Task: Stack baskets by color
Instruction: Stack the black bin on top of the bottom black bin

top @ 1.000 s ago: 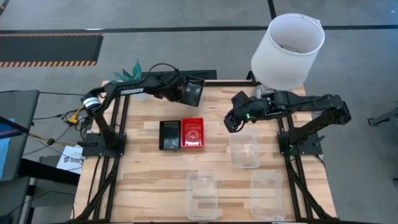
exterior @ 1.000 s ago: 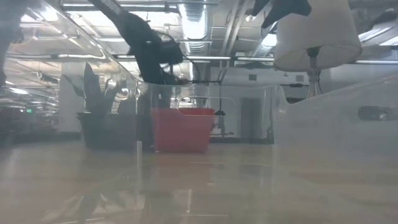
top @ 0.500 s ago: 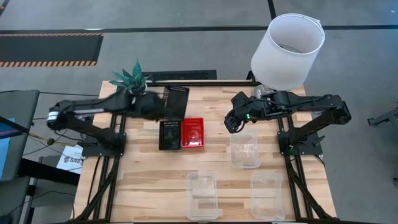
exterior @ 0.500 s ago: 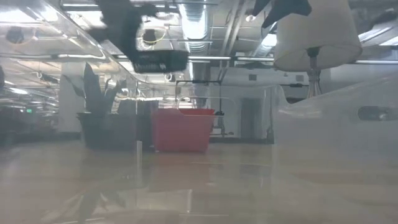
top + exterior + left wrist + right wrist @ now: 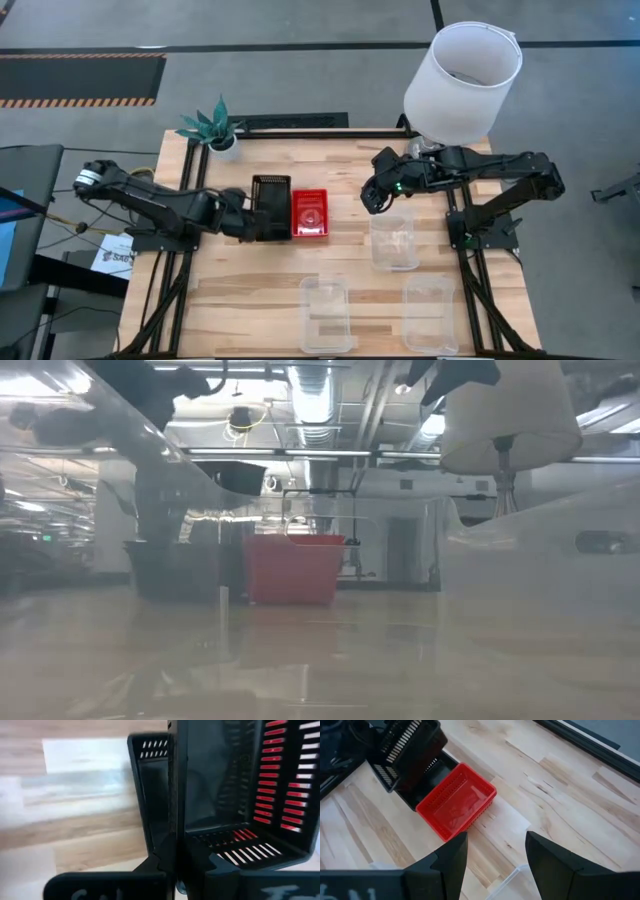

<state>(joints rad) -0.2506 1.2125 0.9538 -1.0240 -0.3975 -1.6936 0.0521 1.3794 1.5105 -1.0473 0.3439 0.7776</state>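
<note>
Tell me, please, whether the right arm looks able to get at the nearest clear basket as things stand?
Probably yes: the right claw is open, holds nothing, and hovers just beside the clear basket, with nothing between them.

The light was bright and even over the wooden table (image 5: 240,290), with only soft, small shadows under the baskets. It came from long ceiling lights (image 5: 300,452) in the room behind, which glowed white in the low view. That low view was hazy, because a clear basket (image 5: 540,590) stood very close to the camera and blurred things behind it. The tabletop there shone with pale reflections. In the left wrist view the black basket (image 5: 220,795) was close and a little blurry.
</note>
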